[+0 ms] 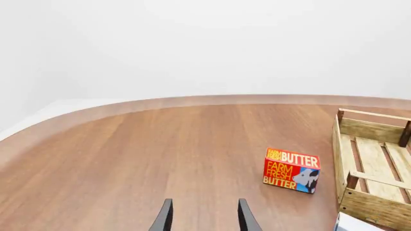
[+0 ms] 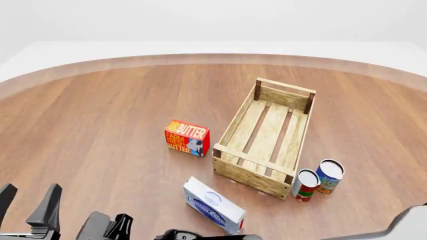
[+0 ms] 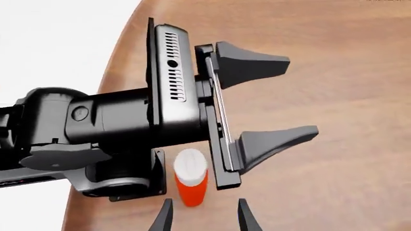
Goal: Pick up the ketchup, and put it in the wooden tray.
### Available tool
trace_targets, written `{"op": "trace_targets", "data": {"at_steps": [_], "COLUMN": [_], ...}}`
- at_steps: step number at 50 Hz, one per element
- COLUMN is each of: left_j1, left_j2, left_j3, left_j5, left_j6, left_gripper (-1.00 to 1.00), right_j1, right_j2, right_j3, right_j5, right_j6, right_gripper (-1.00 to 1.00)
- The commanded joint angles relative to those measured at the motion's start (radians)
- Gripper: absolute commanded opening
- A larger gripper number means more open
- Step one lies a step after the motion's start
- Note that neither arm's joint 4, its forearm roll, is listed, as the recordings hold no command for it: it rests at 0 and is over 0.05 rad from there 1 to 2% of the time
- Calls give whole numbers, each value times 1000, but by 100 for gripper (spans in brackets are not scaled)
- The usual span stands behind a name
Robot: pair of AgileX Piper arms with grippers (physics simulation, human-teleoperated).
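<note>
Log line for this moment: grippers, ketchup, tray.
left gripper: open, empty | right gripper: open, above ketchup | ketchup: upright on table, ungrasped | wooden tray: no ketchup inside

The butter box carries the only print that reads plainly — "FARM FRESH BUTTER" along its top band, white and yellow on orange, and "FARM FRESH BUTTER" again in yellow on the red face, beside a cow picture. In the front view the same words show on the box, left of centre. The blue-and-white box and the two cans at lower right bear labels too small to read.
</note>
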Motion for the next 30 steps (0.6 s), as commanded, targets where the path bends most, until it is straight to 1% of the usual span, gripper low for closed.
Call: {"op": "trace_targets", "data": {"at_steps": [1, 6, 13, 14, 30], "left_j1": [0, 0, 0, 0, 0], "left_j2": [0, 0, 0, 0, 0], "left_j3": [0, 0, 0, 0, 0], "left_j5": [0, 0, 0, 0, 0], "left_j6": [0, 0, 0, 0, 0], "left_gripper": [100, 100, 100, 100, 100], "right_j1": [49, 53, 49, 43, 22], "right_j2": [78, 90, 102, 107, 166], "right_j3": [-57, -61, -67, -63, -73], "right_j5": [4, 4, 6, 0, -18], "right_j6": [-5, -7, -23, -32, -53], "right_gripper": [100, 100, 100, 100, 100]}}
